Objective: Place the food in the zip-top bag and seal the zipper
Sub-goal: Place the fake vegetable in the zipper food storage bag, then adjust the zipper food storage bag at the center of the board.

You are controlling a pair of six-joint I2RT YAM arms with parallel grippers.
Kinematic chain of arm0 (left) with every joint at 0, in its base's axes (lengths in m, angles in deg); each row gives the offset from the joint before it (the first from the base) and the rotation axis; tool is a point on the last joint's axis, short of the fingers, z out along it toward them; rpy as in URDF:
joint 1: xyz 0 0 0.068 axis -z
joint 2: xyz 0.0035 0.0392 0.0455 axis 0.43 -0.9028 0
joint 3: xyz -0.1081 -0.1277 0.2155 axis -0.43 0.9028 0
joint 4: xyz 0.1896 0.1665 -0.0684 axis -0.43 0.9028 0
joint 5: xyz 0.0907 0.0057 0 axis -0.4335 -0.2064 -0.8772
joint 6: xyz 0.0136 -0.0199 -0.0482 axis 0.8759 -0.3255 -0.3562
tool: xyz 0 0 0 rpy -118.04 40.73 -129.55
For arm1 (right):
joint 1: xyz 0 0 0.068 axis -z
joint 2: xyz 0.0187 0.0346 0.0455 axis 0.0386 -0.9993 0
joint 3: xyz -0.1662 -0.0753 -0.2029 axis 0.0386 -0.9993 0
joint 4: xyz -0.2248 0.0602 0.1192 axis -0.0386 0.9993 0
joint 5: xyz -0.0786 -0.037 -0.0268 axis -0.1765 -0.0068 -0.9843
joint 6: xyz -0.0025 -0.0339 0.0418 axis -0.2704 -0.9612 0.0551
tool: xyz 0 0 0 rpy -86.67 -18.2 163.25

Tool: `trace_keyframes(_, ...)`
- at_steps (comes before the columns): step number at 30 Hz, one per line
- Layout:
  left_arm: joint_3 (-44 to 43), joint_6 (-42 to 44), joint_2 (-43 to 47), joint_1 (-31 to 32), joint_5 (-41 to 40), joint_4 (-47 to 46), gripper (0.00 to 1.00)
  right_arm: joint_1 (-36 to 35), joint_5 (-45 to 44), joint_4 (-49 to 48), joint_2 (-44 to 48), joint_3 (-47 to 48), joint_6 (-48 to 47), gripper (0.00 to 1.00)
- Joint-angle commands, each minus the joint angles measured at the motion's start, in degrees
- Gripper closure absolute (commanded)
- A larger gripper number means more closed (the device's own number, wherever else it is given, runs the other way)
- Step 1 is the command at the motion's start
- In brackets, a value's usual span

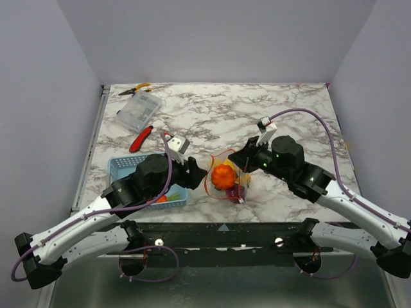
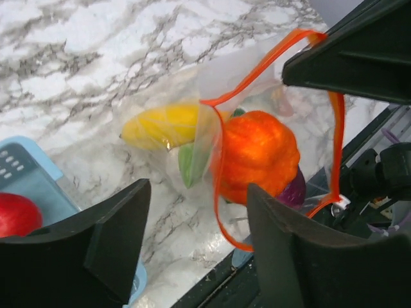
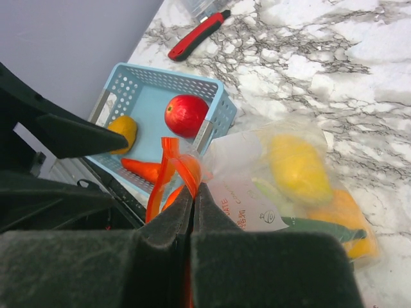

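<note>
Marble tabletop (image 1: 257, 115), zip-top bag (image 3: 257, 186) holding toy food (image 2: 257, 154).
Right jaws clenched on zipper (image 3: 168, 149); left jaws released, beside bag.

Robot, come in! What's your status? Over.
Left claw open. Right claw shut on zip-top bag mouth. Zipper unsealed; tomato, carrot in basket.
</note>
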Motion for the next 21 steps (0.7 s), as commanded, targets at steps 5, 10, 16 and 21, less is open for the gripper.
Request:
trace_keyframes(5, 7.66, -9.43, 0.09, -2.22, 11.50, -4.09, 0.59, -0.13, 2.97, -2.80, 0.13, 0.62, 0.36, 0.99)
trace_keyframes(10, 13.48, -13.87, 1.54, -2.20, 18.32, -11.61, 0.27, -0.12, 2.88, -2.74, 0.39, 0.30, 0.61, 0.99)
trace_keyframes(16, 16.13, -16.25, 0.97, -2.22, 17.98, -12.92, 0.58, -0.12, 2.77, -2.97, 0.29, 0.08, 0.58, 0.99)
trace_keyframes(21, 13.30, -14.16, -2.23, -2.27, 22.28, -12.75, 0.91, -0.15, 1.99, -2.27, -0.05, 0.64, 0.12, 0.99)
